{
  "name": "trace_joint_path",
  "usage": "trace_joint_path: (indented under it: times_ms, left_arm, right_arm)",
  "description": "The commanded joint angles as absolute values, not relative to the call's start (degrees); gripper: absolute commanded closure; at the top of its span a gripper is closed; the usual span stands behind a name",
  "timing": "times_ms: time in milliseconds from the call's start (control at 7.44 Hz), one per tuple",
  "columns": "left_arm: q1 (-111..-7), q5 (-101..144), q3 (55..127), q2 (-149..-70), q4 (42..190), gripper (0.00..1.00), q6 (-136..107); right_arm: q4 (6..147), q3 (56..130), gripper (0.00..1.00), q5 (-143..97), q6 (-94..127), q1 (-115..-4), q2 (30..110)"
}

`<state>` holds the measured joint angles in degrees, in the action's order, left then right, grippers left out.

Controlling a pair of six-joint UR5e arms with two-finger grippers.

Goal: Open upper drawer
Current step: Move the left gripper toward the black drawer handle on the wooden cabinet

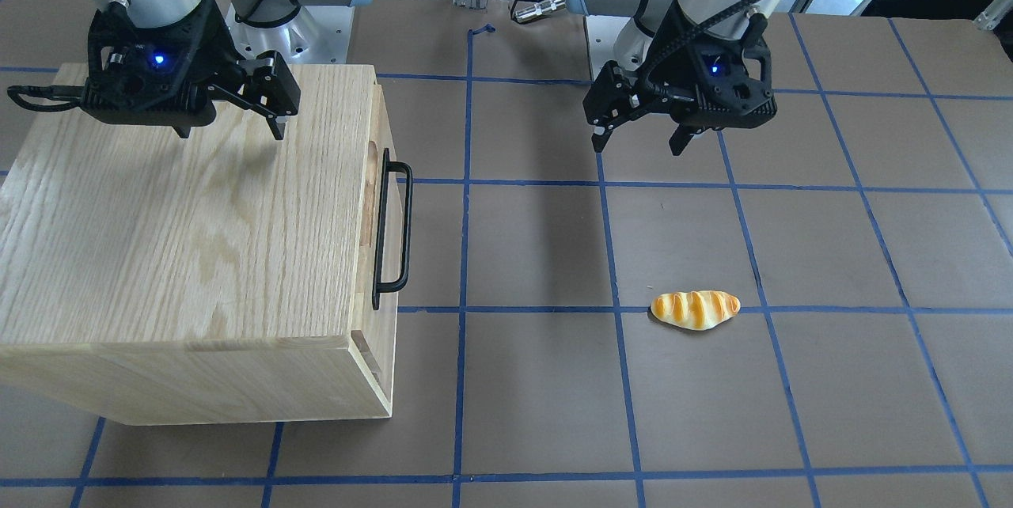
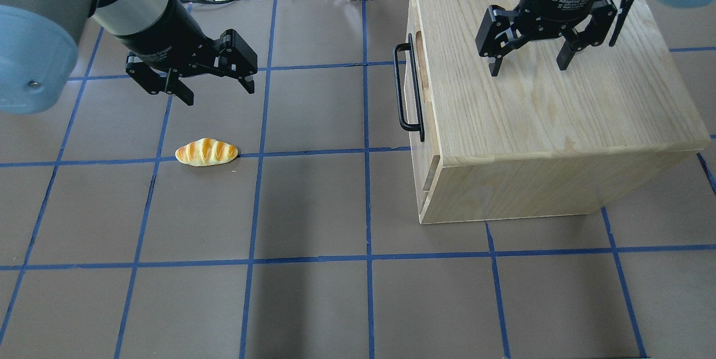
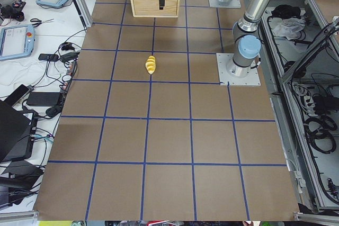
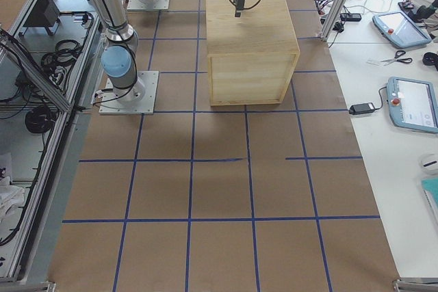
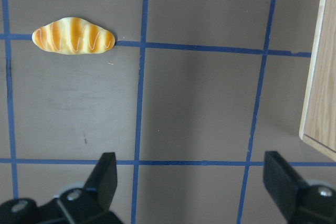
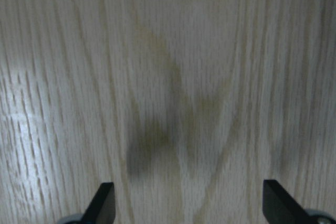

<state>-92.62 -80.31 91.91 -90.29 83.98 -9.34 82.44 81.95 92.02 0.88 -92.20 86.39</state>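
Observation:
The upper drawer [image 1: 379, 124] is the top front panel of a light-oak cabinet [image 2: 548, 113]. It is closed, and its long black bar handle [image 1: 393, 235] faces the table's middle; the handle also shows in the overhead view [image 2: 405, 90]. My right gripper [image 2: 527, 68] hangs open and empty above the cabinet's top, well back from the handle. Its wrist view shows only the oak top [image 6: 168, 77]. My left gripper [image 2: 219, 95] is open and empty above the table, far from the cabinet.
A toy bread roll [image 2: 206, 152] lies on the brown, blue-taped table below my left gripper; it also shows in the left wrist view [image 5: 73, 42]. The cabinet's corner [image 5: 320, 77] shows at that view's right edge. Bare table lies between the handle and the roll.

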Motion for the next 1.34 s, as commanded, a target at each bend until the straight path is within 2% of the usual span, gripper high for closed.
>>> trace_joint_path:
  times_ms: [0,537,1209]
  left_arm:
    - [-96.6,-72.5,91.9,-95.6,73.0,0.0,-16.1]
    - [-103.4,-63.8,91.7,-103.6,55.0,0.0,-22.0]
    - [-105.2,-63.6,92.5,-108.0,54.6,0.0,-20.5]
  right_arm:
    - [82.4,81.9,0.0,92.0,0.9,-92.2,86.4]
    - [82.4,82.0,0.0,92.0,0.9,-92.2,86.4]
    - [82.4,82.0,0.0,92.0,0.8,-92.2,86.4]
